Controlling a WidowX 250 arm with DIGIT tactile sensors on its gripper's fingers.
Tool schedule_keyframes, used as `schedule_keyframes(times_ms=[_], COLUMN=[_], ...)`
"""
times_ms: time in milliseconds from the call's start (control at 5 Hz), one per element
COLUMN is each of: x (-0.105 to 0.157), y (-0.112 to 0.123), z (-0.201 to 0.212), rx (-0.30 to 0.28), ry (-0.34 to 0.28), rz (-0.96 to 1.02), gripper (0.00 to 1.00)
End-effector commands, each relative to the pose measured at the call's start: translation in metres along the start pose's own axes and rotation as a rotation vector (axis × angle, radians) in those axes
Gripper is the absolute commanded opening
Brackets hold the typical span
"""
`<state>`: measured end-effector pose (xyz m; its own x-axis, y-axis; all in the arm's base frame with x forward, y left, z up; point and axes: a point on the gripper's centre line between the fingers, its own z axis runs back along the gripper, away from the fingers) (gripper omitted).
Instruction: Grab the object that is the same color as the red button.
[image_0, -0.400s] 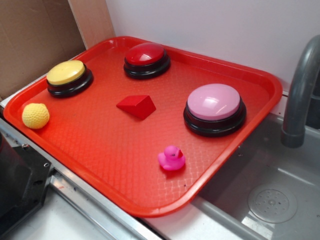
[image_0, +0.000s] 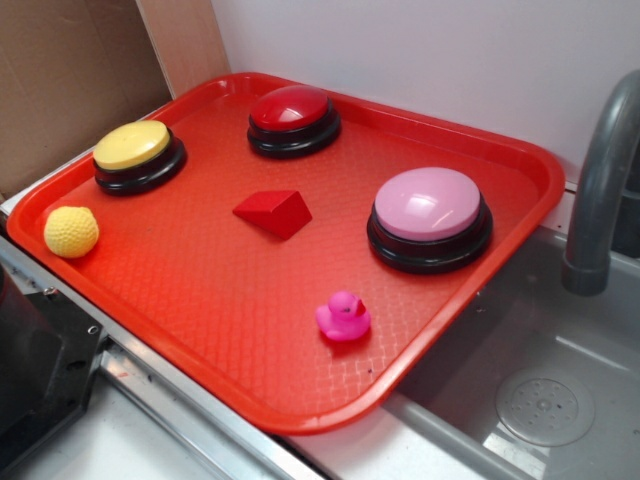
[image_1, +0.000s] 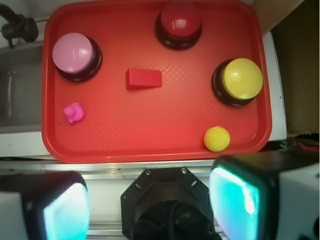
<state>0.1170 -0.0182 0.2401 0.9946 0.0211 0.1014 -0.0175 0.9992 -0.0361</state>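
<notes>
Resting matte wedge block (image_0: 273, 212), glossy domed red button (image_0: 293, 112), textured tray (image_0: 250, 310)

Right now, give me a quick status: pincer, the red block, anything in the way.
Pincer open, high above tray's near edge, holding nothing. Red wedge block mid-tray, untouched, well apart from red button. Nothing blocking it.

- from where i sit, i can find no change in the exterior view between the earlier picture and now.
- the red wedge (image_0: 273, 212) sits at the same spot on the tray (image_0: 200, 300).
</notes>
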Motion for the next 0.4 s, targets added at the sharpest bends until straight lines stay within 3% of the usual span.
schedule_keyframes(times_ms=[0, 200], x=[0.067, 0.082], y=[0.005, -0.020], z=[-0.002, -0.007], rx=[-0.047, -0.052], ry=[0.000, 0.012], rz=[-0.197, -0.319], gripper=[1.00, 1.00])
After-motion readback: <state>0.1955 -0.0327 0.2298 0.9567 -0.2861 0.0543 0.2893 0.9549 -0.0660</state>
